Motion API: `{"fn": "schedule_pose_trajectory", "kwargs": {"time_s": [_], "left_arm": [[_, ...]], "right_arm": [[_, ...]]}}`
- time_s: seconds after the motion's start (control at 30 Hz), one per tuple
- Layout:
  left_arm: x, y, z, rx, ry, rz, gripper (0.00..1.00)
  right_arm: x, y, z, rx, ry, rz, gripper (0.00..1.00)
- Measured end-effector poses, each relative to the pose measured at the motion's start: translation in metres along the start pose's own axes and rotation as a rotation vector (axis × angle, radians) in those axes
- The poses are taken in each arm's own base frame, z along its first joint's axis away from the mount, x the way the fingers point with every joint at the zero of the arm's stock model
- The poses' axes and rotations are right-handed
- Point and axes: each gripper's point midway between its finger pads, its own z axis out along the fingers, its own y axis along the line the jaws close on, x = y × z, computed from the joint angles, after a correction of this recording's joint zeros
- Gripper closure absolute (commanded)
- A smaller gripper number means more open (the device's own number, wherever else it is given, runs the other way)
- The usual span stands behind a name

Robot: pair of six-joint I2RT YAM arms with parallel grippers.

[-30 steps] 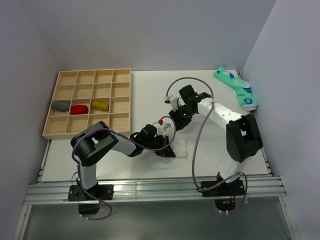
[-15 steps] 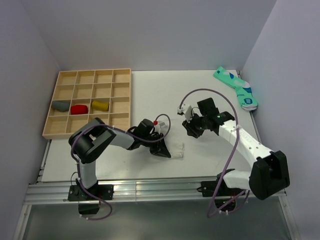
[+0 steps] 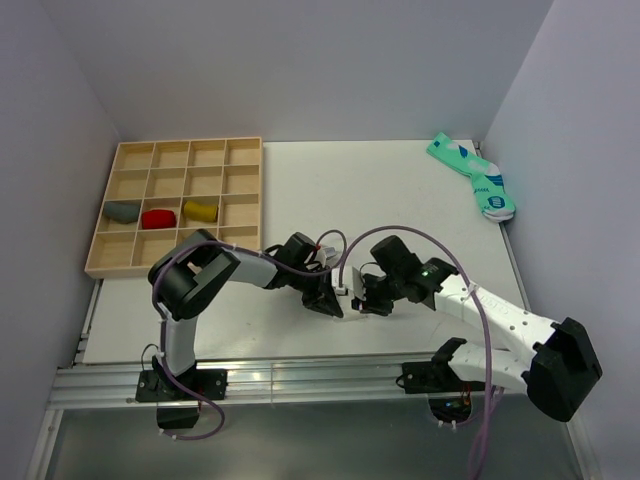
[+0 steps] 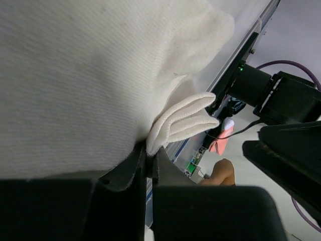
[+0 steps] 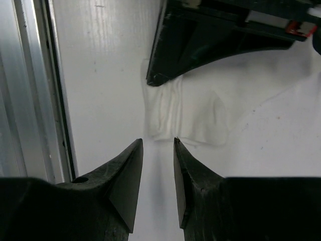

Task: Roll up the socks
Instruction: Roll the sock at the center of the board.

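The white sock (image 5: 185, 114) lies flat and creased on the table near the front edge. My left gripper (image 4: 149, 150) is shut on a folded edge of the white sock (image 4: 100, 75), pinching several layers. From the other side, my right gripper (image 5: 158, 143) stands open just short of the sock's edge, with nothing between its fingers. In the top view the left gripper (image 3: 328, 300) and right gripper (image 3: 358, 297) nearly meet and hide most of the sock. A mustard-yellow sock bundle (image 3: 201, 210) lies in a cell of the wooden tray (image 3: 243, 190).
Grey (image 3: 123, 211) and red (image 3: 158, 217) bundles sit in tray cells beside the yellow one. Teal patterned socks (image 3: 475, 177) lie at the back right corner. The aluminium rail (image 5: 30, 85) of the table's front edge runs close to my right gripper.
My right arm has swung from the middle of the table toward the front edge, bringing its open gripper to the white sock. The left gripper has stayed shut on the sock.
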Motion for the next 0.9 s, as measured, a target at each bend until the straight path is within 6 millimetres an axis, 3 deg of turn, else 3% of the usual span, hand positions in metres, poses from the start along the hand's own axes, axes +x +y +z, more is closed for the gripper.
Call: {"fn": "schedule_pose_trajectory", "kwargs": {"time_s": [0.53,0.73,0.9], "left_arm": [[0.002,0.001,-0.001,0.010,0.033,-0.027,1.00],[0.003,0.002,-0.002,0.008,0.039,-0.034,1.00],[0.003,0.003,-0.002,0.007,0.043,-0.038,1.00]], "right_arm": [[0.001,0.035,0.025,-0.112,0.024,-0.158,0.62],[-0.004,0.032,0.035,-0.098,0.026,-0.191,0.63],[0.008,0.026,0.047,-0.085,0.069,-0.185,0.65]]}}
